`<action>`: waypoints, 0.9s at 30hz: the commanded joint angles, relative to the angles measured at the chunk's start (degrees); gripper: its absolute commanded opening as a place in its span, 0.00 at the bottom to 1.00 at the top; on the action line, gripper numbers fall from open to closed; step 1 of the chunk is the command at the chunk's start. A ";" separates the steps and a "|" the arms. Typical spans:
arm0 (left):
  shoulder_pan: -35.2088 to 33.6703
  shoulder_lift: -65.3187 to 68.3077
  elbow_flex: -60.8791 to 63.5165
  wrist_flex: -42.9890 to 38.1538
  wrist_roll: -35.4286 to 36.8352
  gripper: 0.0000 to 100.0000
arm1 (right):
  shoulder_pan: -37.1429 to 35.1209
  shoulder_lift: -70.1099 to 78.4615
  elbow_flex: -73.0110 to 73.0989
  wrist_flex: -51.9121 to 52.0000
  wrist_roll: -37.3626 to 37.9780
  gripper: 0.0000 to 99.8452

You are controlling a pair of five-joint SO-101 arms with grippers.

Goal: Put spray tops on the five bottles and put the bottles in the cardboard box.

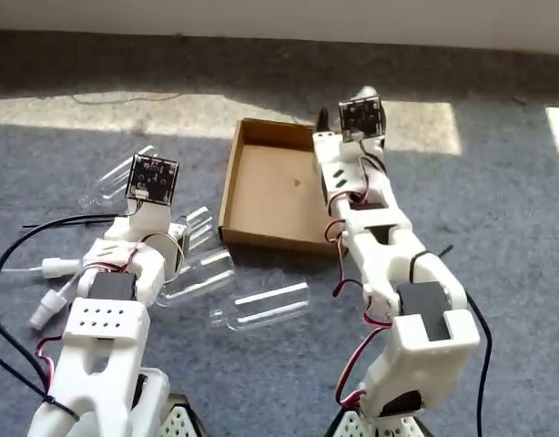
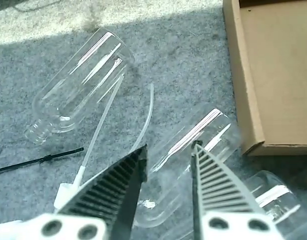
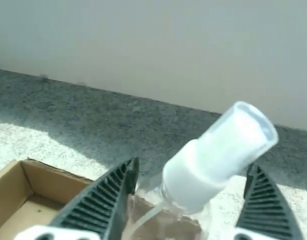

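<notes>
Right tool (image 3: 192,166) grips a spray-topped bottle (image 3: 216,150) by the cardboard box (image 1: 230,182) corner.

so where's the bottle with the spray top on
The bottle is in the right gripper, over the box's far right corner in the high view.

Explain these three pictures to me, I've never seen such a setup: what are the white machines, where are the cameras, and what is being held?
They are two small robot arms, side by side on a grey carpeted surface. The high view looks down on both from a fixed camera; the other two pictures come from a camera on each arm's wrist, looking out past its jaws. The left arm hangs, jaws open, above a clear bottle, one of four lying near the cardboard box. Loose spray tops lie beside that arm. The right arm is stretched along the box's right side, jaws closed on a capped bottle, spray top already on.
</notes>
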 commanded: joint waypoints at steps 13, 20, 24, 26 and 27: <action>-0.31 -0.84 -0.13 -1.23 0.18 0.15 | 0.13 -3.30 -16.66 13.93 -0.44 0.29; -0.31 -0.84 -0.13 -1.23 0.18 0.15 | 0.31 -4.35 -17.63 14.02 -0.35 0.29; -0.22 -0.84 -0.13 -1.23 0.18 0.15 | 0.48 -8.48 -21.23 20.62 -0.53 0.29; -0.22 -0.84 -0.13 -1.23 0.18 0.15 | 0.48 -10.42 -24.40 25.63 -0.53 0.29; -0.22 -0.84 -0.13 -1.23 0.18 0.15 | 0.48 -11.47 -25.98 28.00 -0.53 0.29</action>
